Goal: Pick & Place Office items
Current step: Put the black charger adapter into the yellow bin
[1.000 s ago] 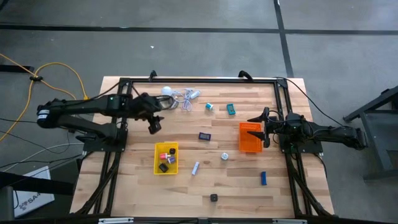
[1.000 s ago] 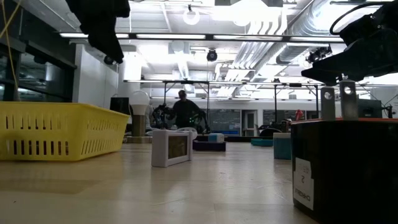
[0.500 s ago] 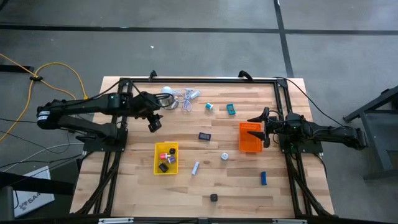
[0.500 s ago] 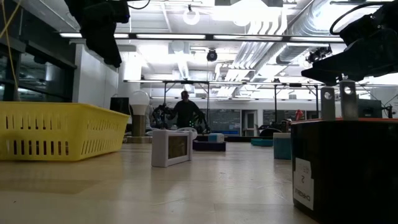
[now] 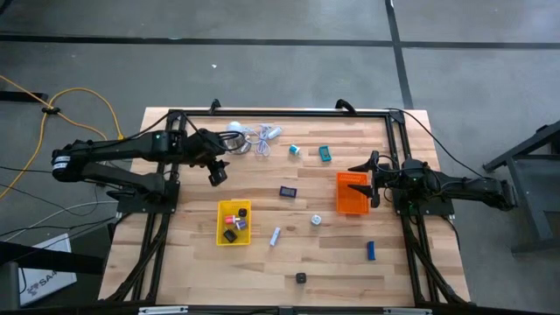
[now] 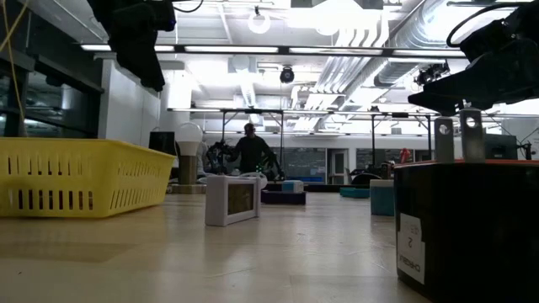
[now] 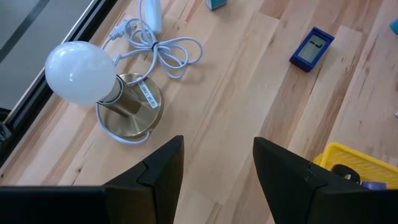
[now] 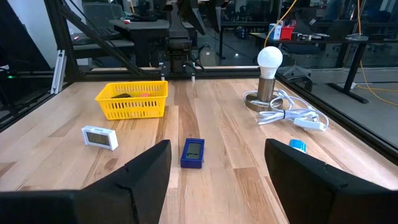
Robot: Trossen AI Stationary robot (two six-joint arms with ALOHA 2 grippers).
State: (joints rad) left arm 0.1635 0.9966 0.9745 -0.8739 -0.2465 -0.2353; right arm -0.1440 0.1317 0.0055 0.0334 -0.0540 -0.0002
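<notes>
Office items (image 5: pixel 288 191) lay scattered on the table (image 5: pixel 262 262); left end effector (image 5: pixel 216 174), spread and empty, hovered at the yellow tray's (image 5: pixel 222 210) eleven o'clock; right end effector (image 5: pixel 374 182), spread, waited over the orange tray (image 5: pixel 352 194).

Wooden table (image 5: pixel 262 262), yellow tray (image 5: pixel 234 222), orange tray (image 5: pixel 352 192), globe lamp (image 7: pixel 93 81), scattered office items (image 5: pixel 288 191)

A white dome lamp (image 7: pixel 93 84) stands beside its coiled cord (image 7: pixel 168 53).
</notes>
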